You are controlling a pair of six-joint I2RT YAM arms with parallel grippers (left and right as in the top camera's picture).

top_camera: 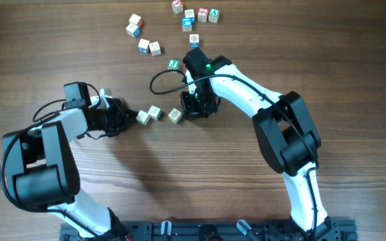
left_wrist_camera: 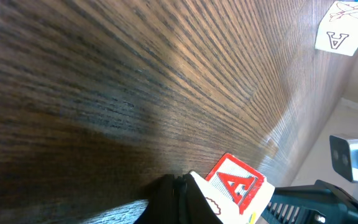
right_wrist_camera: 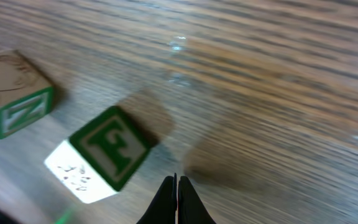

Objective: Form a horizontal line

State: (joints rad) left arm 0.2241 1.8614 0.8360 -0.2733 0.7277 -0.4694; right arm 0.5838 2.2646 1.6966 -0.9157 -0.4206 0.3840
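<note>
Three small wooden cubes make up the horizontal line [top_camera: 154,112] near the middle of the tabletop [top_camera: 59,53], two touching and the right-end one slightly apart. We judge them light, rigid and quick to slide or spin, so best pinched across opposite flat faces or pushed square on one face. Both hands are clenched and empty: the left hand [left_wrist_camera: 178,190] rests against the red-A cube [left_wrist_camera: 238,183] at the line's left end, and the right hand [right_wrist_camera: 178,190] sits just beside the green-F cube [right_wrist_camera: 107,152], not touching.
</note>
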